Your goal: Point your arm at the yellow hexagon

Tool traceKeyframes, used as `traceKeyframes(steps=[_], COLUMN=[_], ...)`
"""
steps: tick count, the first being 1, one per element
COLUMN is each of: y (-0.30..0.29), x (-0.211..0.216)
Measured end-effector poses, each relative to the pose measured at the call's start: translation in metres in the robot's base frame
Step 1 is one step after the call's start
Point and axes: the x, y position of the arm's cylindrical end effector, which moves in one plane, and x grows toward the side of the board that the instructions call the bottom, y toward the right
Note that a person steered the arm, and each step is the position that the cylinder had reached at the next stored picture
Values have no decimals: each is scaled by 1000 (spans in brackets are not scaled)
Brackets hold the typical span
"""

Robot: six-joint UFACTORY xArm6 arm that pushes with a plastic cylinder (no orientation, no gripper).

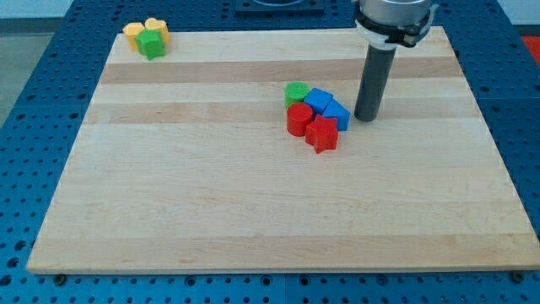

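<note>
Since the tip (366, 117) rests just right of the blue blocks (327, 107) and the yellow hexagon (133, 33) sits at the desk's (253, 211) top-left corner beside the green block (152, 46), the rod, which carries no gripper and holds nothing, should sweep above the central cluster and stop short.

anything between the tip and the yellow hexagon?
In the camera view, my tip has the cluster's blue blocks and green block on the line to the yellow hexagon; beyond them, bare board.

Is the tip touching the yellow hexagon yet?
No, my tip sits right of the blue blocks, far from the yellow hexagon at the board's top-left corner.
</note>
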Motion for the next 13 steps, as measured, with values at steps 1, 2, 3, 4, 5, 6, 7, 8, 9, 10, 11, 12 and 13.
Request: traceKeyframes(steps=[1,2,3,4,5,6,7,8,9,10,11,12,13], y=[-15,-26,-32,-32,-25,-2,-3,-21,-34,-60,-90,-132,-178], x=[3,3,3,3,3,-4,-36,-79,-101,-106,-106,-106,-104])
